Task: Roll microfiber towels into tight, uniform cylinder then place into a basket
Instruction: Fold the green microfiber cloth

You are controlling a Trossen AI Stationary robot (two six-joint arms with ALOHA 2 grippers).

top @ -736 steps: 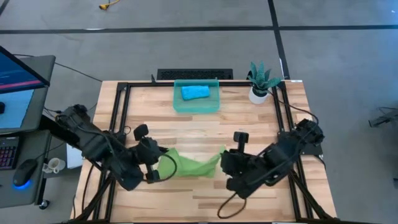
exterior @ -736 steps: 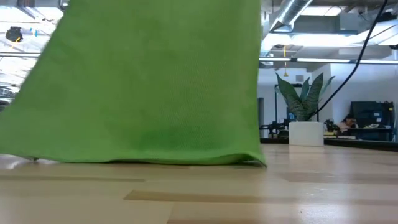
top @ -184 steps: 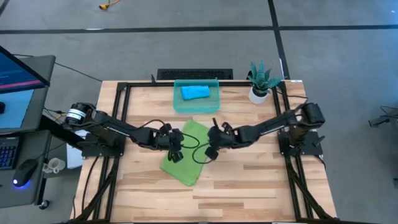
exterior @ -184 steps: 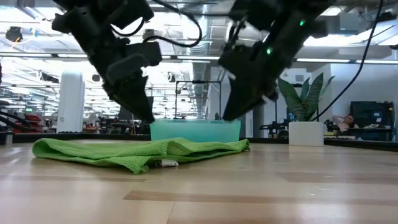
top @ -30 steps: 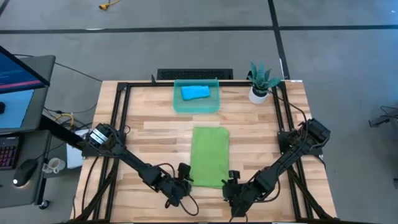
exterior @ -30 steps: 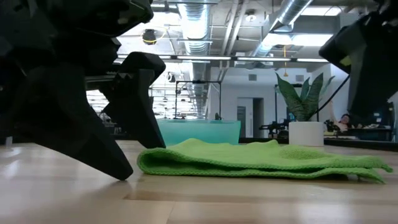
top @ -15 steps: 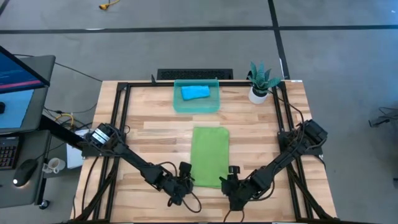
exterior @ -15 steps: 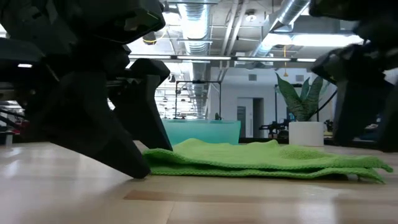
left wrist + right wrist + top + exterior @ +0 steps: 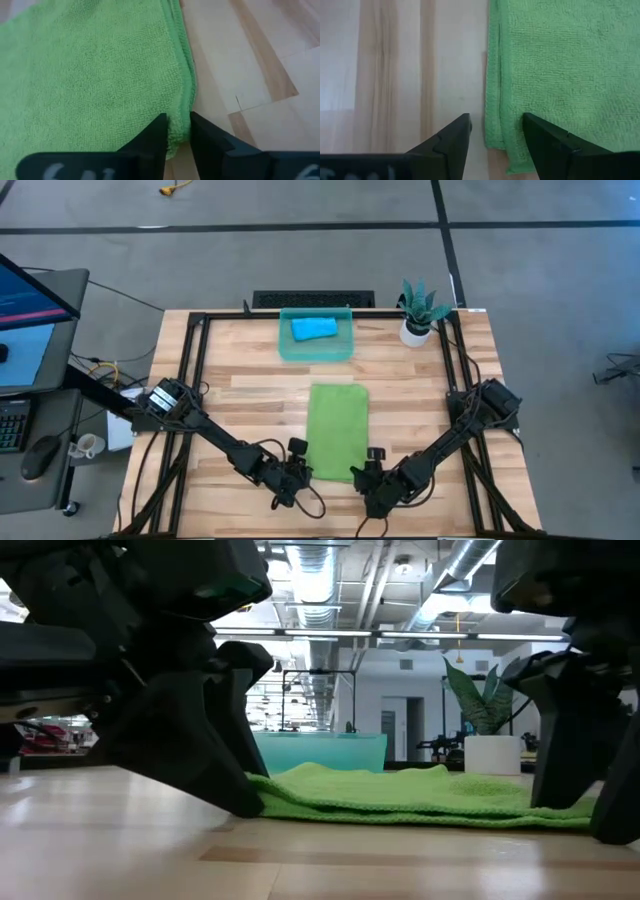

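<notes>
The lime-green towel (image 9: 338, 430) lies folded into a long strip on the table, its length running near to far. My left gripper (image 9: 299, 471) is at the strip's near left corner, shut on it. At the near right corner my right gripper (image 9: 366, 476) is open; its fingers stand on either side of the towel's near edge (image 9: 494, 125), touching nothing. The teal basket (image 9: 285, 340) stands at the far edge and holds the rolled blue towel (image 9: 313, 329). My left gripper pinches the green towel's near left corner (image 9: 178, 131) between its two fingers, at the stacked near edge of several layers. The fingers come slanting down from the table's left side. The towel lies flat on the table, slack.
A white pot with a green plant (image 9: 417, 313) stands at the far right, beside the basket. Black frame rails (image 9: 190, 370) run along the table's left and right sides. Bare wood lies between the towel and the basket.
My left gripper has moved toward the near edge and right onto the towel's near left corner, and its fingers have closed on it. My right gripper has moved a little toward the near edge, down to the near right corner. The towel has been laid flat.
</notes>
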